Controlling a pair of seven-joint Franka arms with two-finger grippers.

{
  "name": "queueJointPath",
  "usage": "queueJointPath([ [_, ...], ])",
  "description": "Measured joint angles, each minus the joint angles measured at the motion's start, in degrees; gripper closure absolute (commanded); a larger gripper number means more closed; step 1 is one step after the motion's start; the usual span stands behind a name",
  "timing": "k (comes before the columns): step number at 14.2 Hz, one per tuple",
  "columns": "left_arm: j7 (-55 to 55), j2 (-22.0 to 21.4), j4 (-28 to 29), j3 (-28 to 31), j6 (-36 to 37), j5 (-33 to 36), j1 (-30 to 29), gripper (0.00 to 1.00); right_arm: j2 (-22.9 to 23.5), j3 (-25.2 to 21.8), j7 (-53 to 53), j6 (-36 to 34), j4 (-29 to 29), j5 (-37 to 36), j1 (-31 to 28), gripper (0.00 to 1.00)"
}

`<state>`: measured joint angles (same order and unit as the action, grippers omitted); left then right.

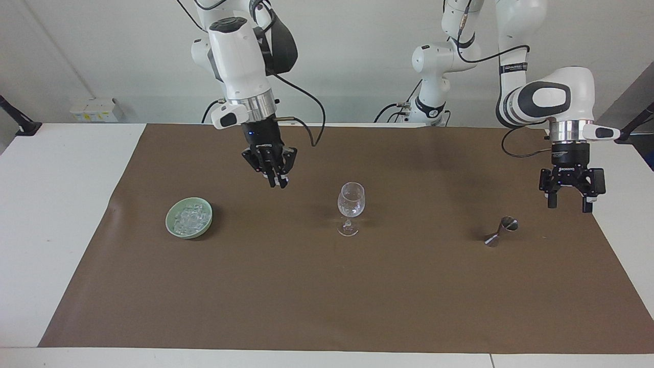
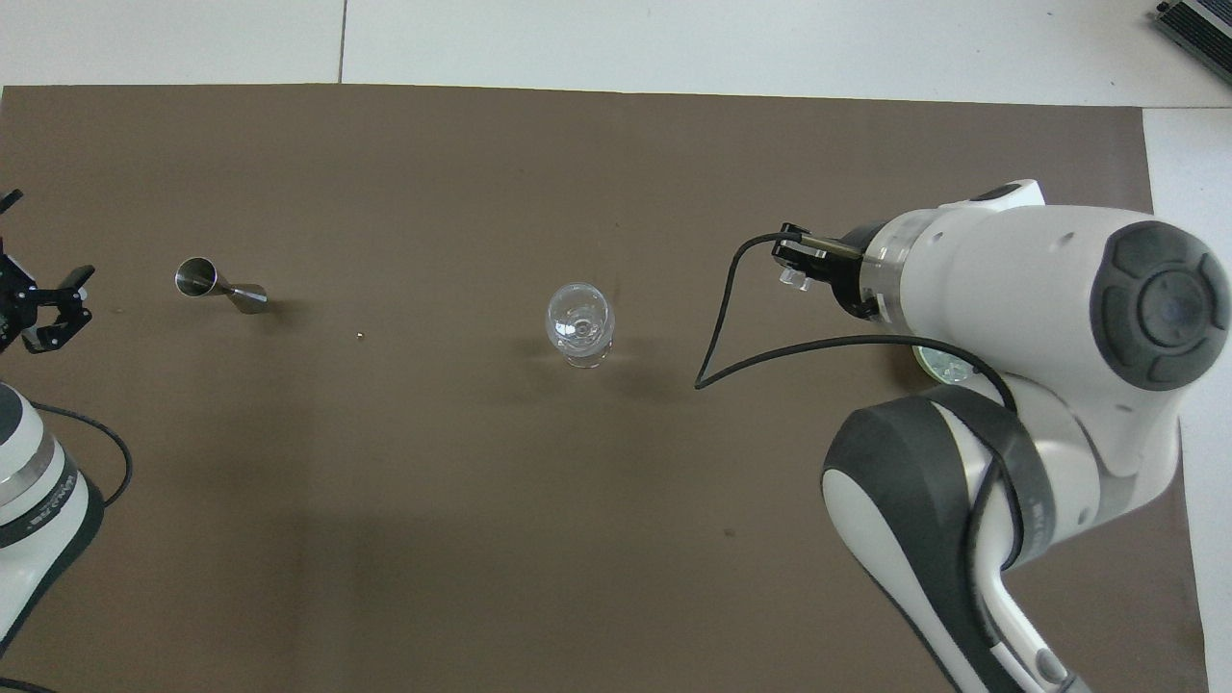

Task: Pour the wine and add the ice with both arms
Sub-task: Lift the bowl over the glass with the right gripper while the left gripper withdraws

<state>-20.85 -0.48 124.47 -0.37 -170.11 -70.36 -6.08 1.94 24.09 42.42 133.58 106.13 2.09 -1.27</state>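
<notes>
A clear stemmed wine glass (image 1: 351,202) (image 2: 580,322) stands upright mid-mat. The ice (image 1: 189,219) is a glittering pile in a pale green bowl (image 1: 173,231) toward the right arm's end. My right gripper (image 1: 279,182) (image 2: 791,273) hangs in the air over the mat between bowl and glass, shut on a small clear ice cube (image 2: 791,278). In the overhead view the right arm covers nearly all of the bowl (image 2: 929,359). My left gripper (image 1: 567,204) (image 2: 46,241) hangs open and empty above the mat's edge, beside a steel jigger (image 1: 501,231) (image 2: 219,287) that stands upright.
A brown mat (image 1: 327,296) covers most of the white table (image 1: 56,204). A tiny pale speck (image 2: 358,336) lies on the mat between jigger and glass. A black cable (image 2: 731,332) loops down from the right wrist.
</notes>
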Motion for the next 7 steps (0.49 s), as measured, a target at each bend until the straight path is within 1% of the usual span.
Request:
queueJointPath([
  [1, -1.48, -0.05, -0.73, 0.02, 2.35, 4.81, -0.85, 0.0, 0.31, 0.75, 1.54, 1.02, -0.07, 0.02, 1.25, 1.0],
  [4, -9.27, -0.08, -4.17, 0.12, 9.51, 19.21, -2.96, 0.0, 1.55, 1.1, 7.04, 3.13, -1.47, 0.02, 6.77, 1.0],
  [7, -14.8, -0.08, -8.86, 0.04, 17.91, 33.3, -3.43, 0.0, 4.79, 1.05, 8.06, 3.38, -4.72, -0.67, 9.96, 1.0],
])
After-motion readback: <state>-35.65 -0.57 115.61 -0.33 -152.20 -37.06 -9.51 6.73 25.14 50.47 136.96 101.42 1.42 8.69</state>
